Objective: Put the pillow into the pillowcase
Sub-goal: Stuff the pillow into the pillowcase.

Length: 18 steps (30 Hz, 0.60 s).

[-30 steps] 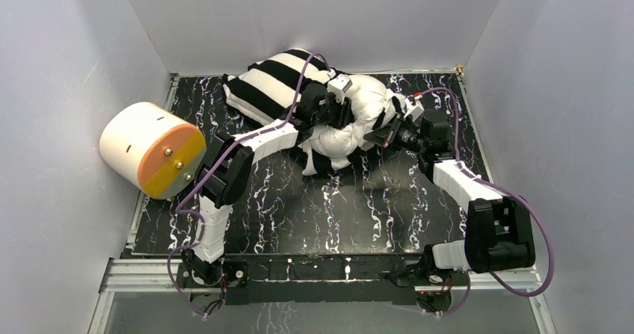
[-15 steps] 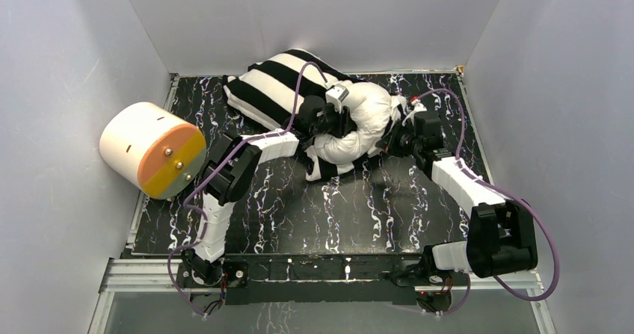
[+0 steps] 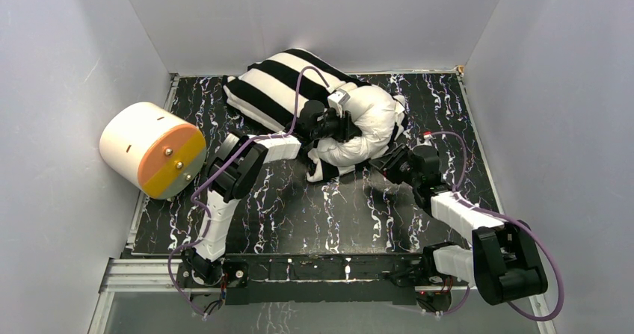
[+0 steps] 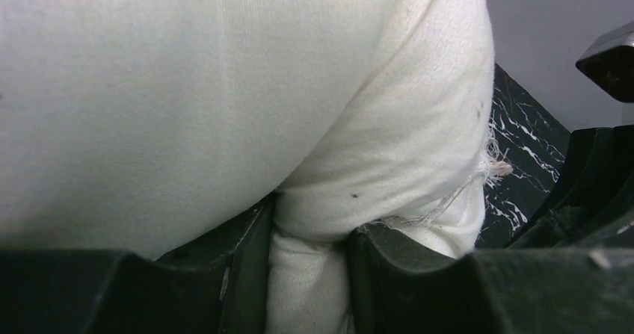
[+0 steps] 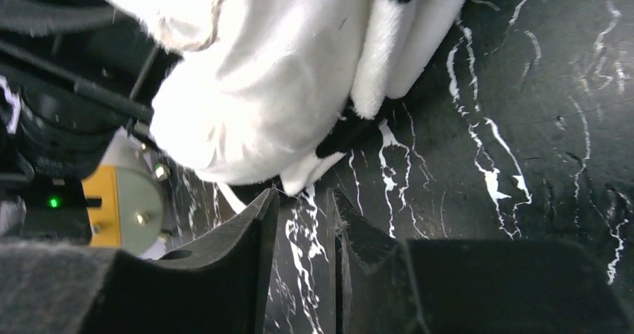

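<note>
Pillow (image 3: 370,113) sits at 12 o'clock on the table (image 3: 314,207) up top. Its 10 o'clock end looks stuffed in the striped pillowcase (image 3: 273,87), white end bulging out. Left wrist: left gripper (image 4: 308,274) pinches a squishy fold. It's soft and light, so I'd grab a corner. Right wrist: right gripper (image 5: 303,237) slightly spread, empty, pillow at its 11 o'clock.

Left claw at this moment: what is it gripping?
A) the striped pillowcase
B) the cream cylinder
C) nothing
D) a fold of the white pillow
D: the left wrist view shows a fold of the white pillow pinched in the left claw.
</note>
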Motion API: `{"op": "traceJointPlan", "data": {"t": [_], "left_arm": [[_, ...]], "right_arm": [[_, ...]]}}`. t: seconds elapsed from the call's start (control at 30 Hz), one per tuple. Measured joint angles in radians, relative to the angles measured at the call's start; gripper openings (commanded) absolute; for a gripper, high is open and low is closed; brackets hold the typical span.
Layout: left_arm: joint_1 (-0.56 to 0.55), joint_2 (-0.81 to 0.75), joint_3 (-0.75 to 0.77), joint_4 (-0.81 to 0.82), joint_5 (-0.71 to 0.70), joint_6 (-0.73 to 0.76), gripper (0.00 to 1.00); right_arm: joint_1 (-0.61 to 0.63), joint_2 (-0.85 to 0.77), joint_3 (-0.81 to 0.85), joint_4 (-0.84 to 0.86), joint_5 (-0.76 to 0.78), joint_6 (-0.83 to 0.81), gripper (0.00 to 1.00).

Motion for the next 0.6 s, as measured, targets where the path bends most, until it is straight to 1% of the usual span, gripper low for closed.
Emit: {"op": "traceJointPlan", "data": {"t": [0.1,0.2,0.3,0.43,0.6], "left_arm": [[0.001,0.000,0.000,0.002,0.002,-0.004,0.34],[0.001,0.000,0.000,0.003,0.007,-0.005,0.34],[0.003,0.001,0.000,0.003,0.013,-0.006,0.34],[0.003,0.002,0.000,0.007,0.016,-0.007,0.34],[0.004,0.003,0.000,0.011,0.023,-0.009,0.34]], "right_arm": [[0.008,0.009,0.008,-0.007,0.079,0.074,0.38],[0.008,0.060,0.045,-0.053,0.172,0.155,0.38],[0.008,0.116,0.055,-0.054,0.234,0.238,0.36],[0.008,0.217,0.061,-0.005,0.245,0.294,0.35],[0.013,0.335,0.071,0.143,0.218,0.323,0.34]]}}
